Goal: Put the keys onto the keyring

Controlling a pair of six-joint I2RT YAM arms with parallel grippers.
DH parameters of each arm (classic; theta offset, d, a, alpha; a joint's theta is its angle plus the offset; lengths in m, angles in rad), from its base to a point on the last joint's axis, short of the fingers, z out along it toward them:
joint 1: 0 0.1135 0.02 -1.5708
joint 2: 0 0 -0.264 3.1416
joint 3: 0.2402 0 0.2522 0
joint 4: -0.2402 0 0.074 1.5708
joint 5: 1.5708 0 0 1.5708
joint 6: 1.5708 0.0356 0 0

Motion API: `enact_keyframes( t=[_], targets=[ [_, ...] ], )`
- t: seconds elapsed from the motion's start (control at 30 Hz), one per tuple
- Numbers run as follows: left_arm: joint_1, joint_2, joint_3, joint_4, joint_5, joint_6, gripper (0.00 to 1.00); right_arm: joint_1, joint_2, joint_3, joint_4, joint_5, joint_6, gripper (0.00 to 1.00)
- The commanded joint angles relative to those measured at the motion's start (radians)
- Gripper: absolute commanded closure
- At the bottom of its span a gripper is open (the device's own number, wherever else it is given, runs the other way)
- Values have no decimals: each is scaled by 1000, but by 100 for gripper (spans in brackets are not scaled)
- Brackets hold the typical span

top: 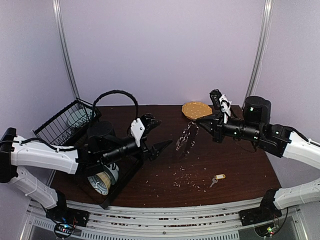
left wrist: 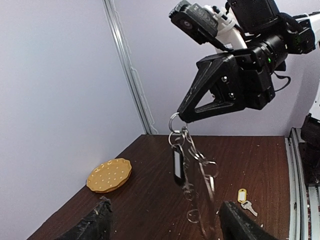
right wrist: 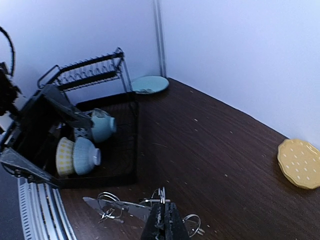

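Hanging keyring (left wrist: 197, 160): dangles above the table (top: 240, 165), its top pinched in the right gripper (left wrist: 182, 117).
Right gripper: fingers closed tight on the keyring's top.
Black-tagged key (left wrist: 177, 165): hangs among the loops, just under that grip.
Left gripper (top: 156, 135): jaws spread wide, holding nothing, just beside the dangling loop.
Yellow-tagged key (top: 216, 178): lies flat on the table, near right, well apart from the keyring.

Pale lilac walls (top: 160, 50), upright metal corner rails (top: 67, 55), dark brown wooden worktop (top: 240, 165), soft even light.
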Motion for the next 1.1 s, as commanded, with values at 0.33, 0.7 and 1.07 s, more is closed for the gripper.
enact_keyframes(
  t=[0.33, 0.7, 1.07],
  targets=[
    [8, 6, 21, -6, -62, 5, 24, -138, -85, -10, -303, 284, 182, 100],
    [8, -38, -7, -22, -105, -7, 24, -202, 445, -31, -32, 257, 179, 100],
    [8, -101, -40, -43, -134, -11, 23, -201, 872, 301, -64, 394, 172, 100]
  ],
)
